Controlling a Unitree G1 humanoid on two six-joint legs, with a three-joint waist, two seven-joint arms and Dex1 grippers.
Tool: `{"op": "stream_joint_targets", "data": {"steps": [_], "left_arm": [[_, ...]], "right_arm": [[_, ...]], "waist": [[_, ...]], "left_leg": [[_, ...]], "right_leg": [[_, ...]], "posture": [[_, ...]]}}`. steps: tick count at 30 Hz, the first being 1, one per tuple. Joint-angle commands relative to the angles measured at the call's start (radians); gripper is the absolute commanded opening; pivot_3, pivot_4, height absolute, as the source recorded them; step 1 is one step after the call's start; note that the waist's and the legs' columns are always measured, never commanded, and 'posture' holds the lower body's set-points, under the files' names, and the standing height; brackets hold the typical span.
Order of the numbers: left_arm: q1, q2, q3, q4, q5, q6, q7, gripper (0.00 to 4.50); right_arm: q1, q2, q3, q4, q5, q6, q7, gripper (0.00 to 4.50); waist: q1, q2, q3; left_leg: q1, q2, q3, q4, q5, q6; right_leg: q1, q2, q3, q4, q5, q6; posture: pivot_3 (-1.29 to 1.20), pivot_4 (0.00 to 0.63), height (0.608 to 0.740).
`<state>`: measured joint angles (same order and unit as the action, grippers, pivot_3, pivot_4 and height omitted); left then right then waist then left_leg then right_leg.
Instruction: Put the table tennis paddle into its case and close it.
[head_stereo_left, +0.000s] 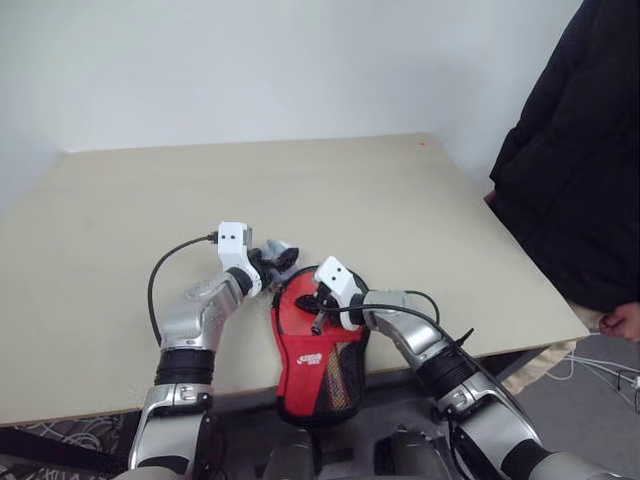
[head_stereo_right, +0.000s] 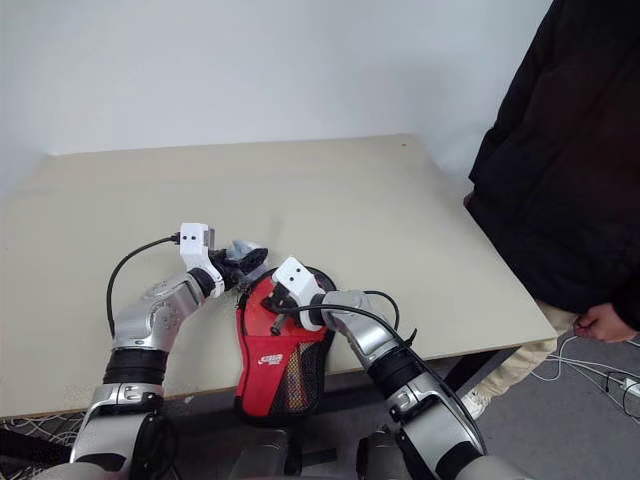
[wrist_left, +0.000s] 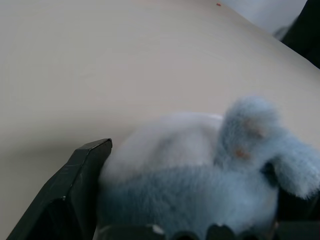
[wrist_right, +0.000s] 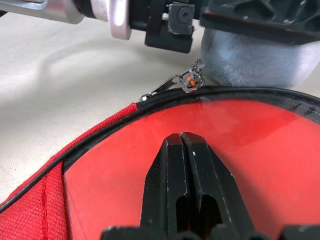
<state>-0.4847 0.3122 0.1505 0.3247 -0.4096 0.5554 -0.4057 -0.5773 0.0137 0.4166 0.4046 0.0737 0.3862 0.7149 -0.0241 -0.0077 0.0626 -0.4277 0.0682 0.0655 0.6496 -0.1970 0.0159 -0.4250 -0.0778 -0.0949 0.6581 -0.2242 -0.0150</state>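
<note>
resting on the case (wrist_right: 260, 145) (its clear red face), the right gripper (wrist_right: 182, 142), pressed together

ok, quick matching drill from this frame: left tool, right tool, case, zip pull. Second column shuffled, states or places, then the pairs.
1. left tool
2. right tool
3. case
4. zip pull

A. overhangs the table's near edge
B. shut, over the clear red panel
C. open around a fluffy blue-grey toy
D. at the case's rim beside the toy

Pairs: 1-C, 2-B, 3-A, 4-D
</note>
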Motion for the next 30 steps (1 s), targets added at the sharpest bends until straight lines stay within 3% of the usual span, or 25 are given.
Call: {"op": "stream_joint_targets", "data": {"steps": [1, 14, 17, 24, 30], "left_arm": [[-0.033, -0.003, 0.025, -0.013, 0.000, -0.024, 0.003, 4.50], [-0.077, -0.014, 0.046, 0.028, 0.009, -0.053, 0.004, 4.50], [-0.094, -0.016, 0.062, 0.063, 0.009, -0.072, 0.013, 3.99], [-0.157, -0.013, 0.078, 0.159, 0.018, -0.114, 0.020, 2.12], [-0.214, -0.016, 0.074, 0.234, 0.026, -0.146, 0.001, 0.89]], "right_arm": [[0.008, 0.000, 0.010, 0.018, -0.022, 0.022, -0.003, 0.02], [0.003, -0.012, 0.034, 0.020, -0.061, 0.059, 0.015, 0.02], [0.005, -0.011, 0.038, 0.018, -0.064, 0.064, 0.016, 0.00], [0.014, -0.012, 0.044, 0.008, -0.069, 0.075, 0.017, 0.00], [0.023, -0.015, 0.048, -0.003, -0.074, 0.084, 0.019, 0.00]], "waist": [[0.000, 0.000, 0.000], [0.000, -0.001, -0.001], [0.000, -0.001, -0.001], [0.001, -0.001, -0.001], [0.001, -0.001, -0.001]], "left_leg": [[0.000, 0.000, 0.000, 0.000, 0.000, 0.000], [0.000, 0.000, 0.000, 0.000, 0.000, 0.000], [0.000, 0.000, 0.000, 0.000, 0.000, 0.000], [0.000, 0.000, 0.000, 0.000, 0.000, 0.000], [0.000, 0.000, 0.000, 0.000, 0.000, 0.000]], "right_leg": [[0.000, 0.000, 0.000, 0.000, 0.000, 0.000], [0.000, 0.000, 0.000, 0.000, 0.000, -0.001], [0.000, 0.000, 0.000, 0.000, 0.000, -0.001], [0.000, 0.000, 0.000, 0.000, 0.000, -0.001], [0.000, 0.000, 0.000, 0.000, 0.000, 0.000]], "posture": [[0.00, 0.000, 0.725], [0.00, 0.000, 0.725], [0.00, 0.000, 0.725], [0.00, 0.000, 0.725], [0.00, 0.000, 0.725]]}}
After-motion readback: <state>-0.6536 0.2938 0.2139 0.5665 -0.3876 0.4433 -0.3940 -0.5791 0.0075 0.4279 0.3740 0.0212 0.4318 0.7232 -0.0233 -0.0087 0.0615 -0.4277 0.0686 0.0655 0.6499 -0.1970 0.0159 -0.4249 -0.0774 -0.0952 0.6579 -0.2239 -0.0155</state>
